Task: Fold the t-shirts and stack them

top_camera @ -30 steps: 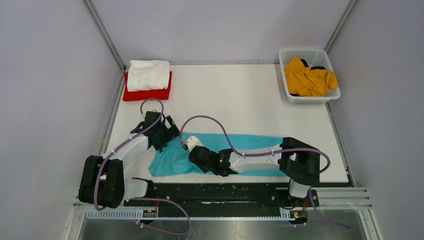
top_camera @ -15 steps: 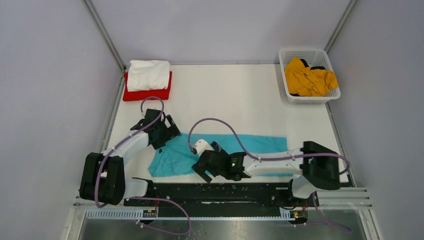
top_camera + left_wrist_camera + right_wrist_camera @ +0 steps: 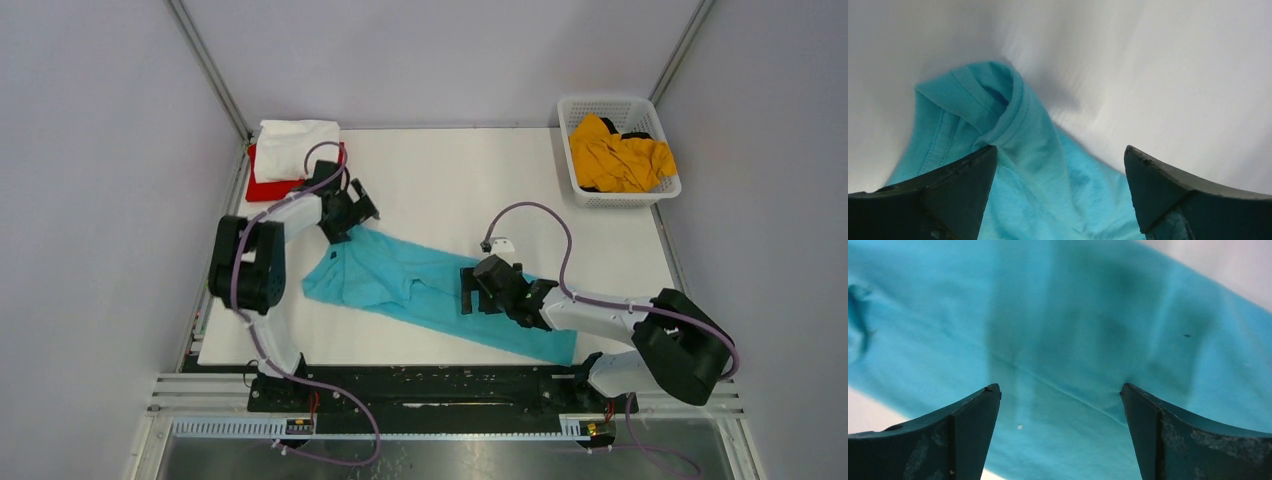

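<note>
The turquoise t-shirt (image 3: 430, 290) lies flat in a long slanted band from left of centre down to the near right. My left gripper (image 3: 354, 214) hangs open over its upper left end; in the left wrist view the collar (image 3: 998, 102) lies just beyond my open left gripper (image 3: 1060, 150), cloth under the gap. My right gripper (image 3: 472, 288) hovers open over the shirt's middle, and my right gripper (image 3: 1060, 387) has only smooth turquoise cloth (image 3: 1073, 325) beneath it. A folded white t-shirt (image 3: 293, 148) rests on a folded red one (image 3: 268, 188) at the back left. The mustard yellow t-shirt (image 3: 618, 156) sits crumpled in the basket.
A white plastic lattice basket (image 3: 574, 150) stands at the back right corner. The white table (image 3: 460, 190) is bordered by grey walls on the left, back and right. The black rail with the arm bases (image 3: 430, 385) runs along the near edge.
The right gripper opened, letting go of the shirt, and moved right and farther back. The left arm swung toward the back and slightly right. The turquoise shirt went from a near-edge strip to a slanted one.
</note>
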